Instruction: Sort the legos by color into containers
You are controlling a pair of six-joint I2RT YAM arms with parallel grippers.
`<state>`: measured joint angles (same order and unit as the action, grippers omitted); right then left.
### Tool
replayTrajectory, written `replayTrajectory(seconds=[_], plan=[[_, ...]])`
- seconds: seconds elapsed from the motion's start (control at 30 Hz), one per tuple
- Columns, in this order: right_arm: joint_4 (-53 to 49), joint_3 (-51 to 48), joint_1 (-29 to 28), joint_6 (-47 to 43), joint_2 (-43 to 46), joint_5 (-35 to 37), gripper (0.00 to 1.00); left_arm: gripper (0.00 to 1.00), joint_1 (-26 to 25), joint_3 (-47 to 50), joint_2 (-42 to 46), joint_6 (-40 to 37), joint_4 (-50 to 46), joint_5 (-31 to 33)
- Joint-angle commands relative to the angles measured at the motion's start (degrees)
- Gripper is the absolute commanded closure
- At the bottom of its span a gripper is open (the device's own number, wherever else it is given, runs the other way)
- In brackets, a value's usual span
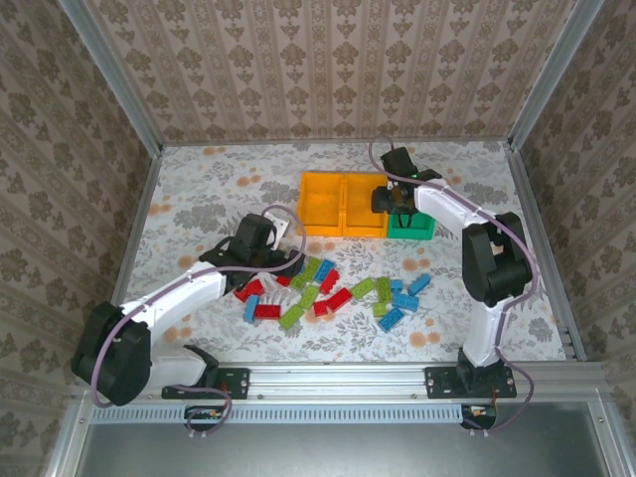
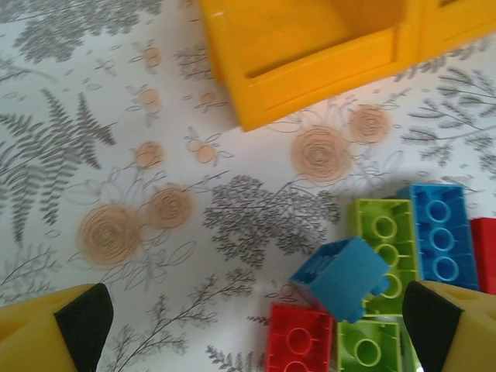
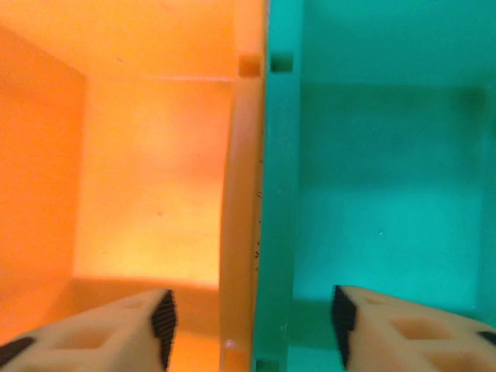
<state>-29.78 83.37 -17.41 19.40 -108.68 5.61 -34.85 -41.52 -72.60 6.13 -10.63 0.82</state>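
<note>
Legos: loose scatter of red, blue and lime bricks, lower centre of the top view, flat on the floral tablecloth. Several touch or overlap.

Bins: three in a row just above the scatter, side walls touching. Left orange bin, middle orange bin, green bin at the right end.

Left gripper: at the left edge of the scatter, low over the cloth. In the left wrist view its fingers are spread wide, one in each lower corner, left gripper. Between them, toward lower right: a tilted blue brick leaning on a lime brick, and a red brick with its hollow side up. An orange bin's corner sits at the top of that view.

Right gripper: over the seam of the middle orange and green bins. In the right wrist view the right gripper has its fingers parted, one over orange, one over green, with the two bin walls between.
</note>
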Motion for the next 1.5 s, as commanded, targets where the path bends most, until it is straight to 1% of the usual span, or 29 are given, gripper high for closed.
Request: replayTrajectory(seconds=[0.0, 0.17, 0.33, 0.4, 0.53, 0.67, 0.73, 0.93, 1.07, 1.17, 1.23, 1.33, 1.47], plan=[[1.1, -1.9, 0.3, -1.0, 4.4, 0.3, 0.33, 0.03, -0.5, 0.2, -1.4, -4.6, 1.1, -4.8], [2.7, -5.8, 0.3, -2.8, 8.5, -0.1, 0.27, 0.06, -0.7, -0.5, -3.4, -6.4, 1.1, -7.5], [4.4, -10.8, 0.6, -6.0, 12.3, 3.0, 0.21, 0.10, -1.1, -2.3, -7.4, -9.3, -0.7, -9.3], [4.2, -12.0, 1.2, -6.4, 13.1, 3.9, 0.20, 0.13, -1.1, -2.9, -8.7, -9.7, -1.0, -9.2], [4.4, -14.3, 2.8, -6.1, 14.5, 3.4, 0.20, 0.20, -1.1, -3.3, -10.3, -10.0, 0.2, -9.2], [4.8, -16.1, 3.6, -5.9, 15.6, 3.3, 0.19, 0.21, -1.1, -4.3, -11.9, -10.3, 0.4, -9.5], [5.0, -16.7, 4.0, -5.8, 15.9, 3.2, 0.19, 0.22, -1.1, -4.8, -12.8, -10.8, 0.4, -10.1], [5.0, -17.7, 4.4, -5.6, 16.6, 3.2, 0.19, 0.39, -1.1, -6.0, -14.8, -11.2, 0.7, -10.1], [5.0, -18.4, 4.4, -5.4, 17.3, 3.1, 0.19, 0.46, -1.1, -6.2, -15.8, -11.3, 0.4, -10.6], [5.6, -19.2, 4.4, -6.1, 18.3, 0.2, 0.19, 0.52, -1.1, -6.1, -16.1, -11.2, 0.5, -10.7], [5.7, -19.7, 4.1, -6.3, 19.2, -1.8, 0.19, 0.58, -1.1, -6.1, -16.0, -11.1, 0.7, -10.7], [5.2, -20.3, 3.5, -5.9, 20.3, -2.4, 0.19, 0.72, -0.9, -6.5, -15.8, -10.9, 0.8, -10.5], [4.5, -21.2, 2.1, -5.5, 21.8, -2.6, 0.19, 0.76, -0.8, -7.4, -15.4, -10.6, 0.7, -9.8]])
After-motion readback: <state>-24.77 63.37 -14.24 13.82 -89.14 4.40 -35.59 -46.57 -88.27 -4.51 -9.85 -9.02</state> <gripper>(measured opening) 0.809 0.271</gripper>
